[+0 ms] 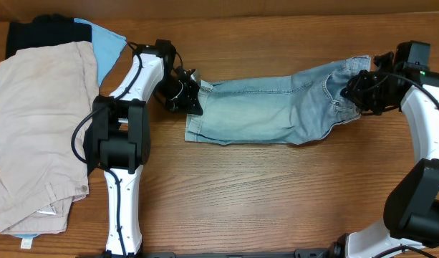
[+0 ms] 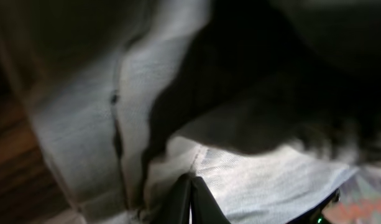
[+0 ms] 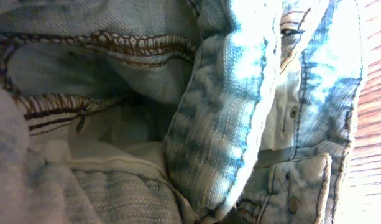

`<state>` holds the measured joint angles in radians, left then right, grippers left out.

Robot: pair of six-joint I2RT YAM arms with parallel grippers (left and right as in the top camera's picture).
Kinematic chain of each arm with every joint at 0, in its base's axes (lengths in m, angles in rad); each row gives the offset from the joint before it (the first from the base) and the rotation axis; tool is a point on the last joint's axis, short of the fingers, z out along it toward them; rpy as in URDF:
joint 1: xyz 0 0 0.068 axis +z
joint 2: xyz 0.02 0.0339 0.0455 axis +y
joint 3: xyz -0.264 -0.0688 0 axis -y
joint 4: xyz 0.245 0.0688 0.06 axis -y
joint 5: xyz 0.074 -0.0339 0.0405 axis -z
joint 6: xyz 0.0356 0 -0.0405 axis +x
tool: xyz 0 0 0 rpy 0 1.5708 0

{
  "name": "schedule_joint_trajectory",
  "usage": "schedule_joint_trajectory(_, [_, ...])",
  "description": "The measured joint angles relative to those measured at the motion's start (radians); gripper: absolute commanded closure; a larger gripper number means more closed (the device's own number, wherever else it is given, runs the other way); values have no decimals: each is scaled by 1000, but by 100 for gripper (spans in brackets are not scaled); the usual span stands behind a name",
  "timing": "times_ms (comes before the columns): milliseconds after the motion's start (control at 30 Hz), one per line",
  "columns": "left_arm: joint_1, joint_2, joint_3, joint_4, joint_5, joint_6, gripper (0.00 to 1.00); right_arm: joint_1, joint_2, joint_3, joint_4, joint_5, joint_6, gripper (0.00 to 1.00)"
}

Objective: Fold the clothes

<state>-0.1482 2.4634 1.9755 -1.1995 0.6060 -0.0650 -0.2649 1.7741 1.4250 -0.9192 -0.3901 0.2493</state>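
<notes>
The light blue denim shorts (image 1: 276, 107) lie folded lengthwise across the middle of the wooden table, cuffs to the left and waistband to the right. My left gripper (image 1: 183, 93) is at the cuff end. In the left wrist view its dark fingers (image 2: 191, 199) are pressed together on pale denim (image 2: 84, 124). My right gripper (image 1: 359, 92) is at the waistband end and holds it slightly bunched. In the right wrist view the waistband, seams and rivets of the shorts (image 3: 227, 124) fill the frame, and the fingers are almost wholly hidden under the cloth.
Folded beige trousers (image 1: 40, 129) lie at the far left on a black garment (image 1: 29, 32) and a light blue one (image 1: 104, 43). The left arm's base (image 1: 119, 136) stands beside that pile. The right arm (image 1: 427, 122) runs along the right edge.
</notes>
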Motion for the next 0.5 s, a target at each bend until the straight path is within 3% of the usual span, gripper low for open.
schedule_joint_trajectory(300, [-16,-13,-4,14,-58,-114,96,27,2,169,-232,18,-7,96])
schedule_joint_trajectory(500, [-16,-14,-5,15,-57,-125,96,159,-4,336,-337,53,-13,96])
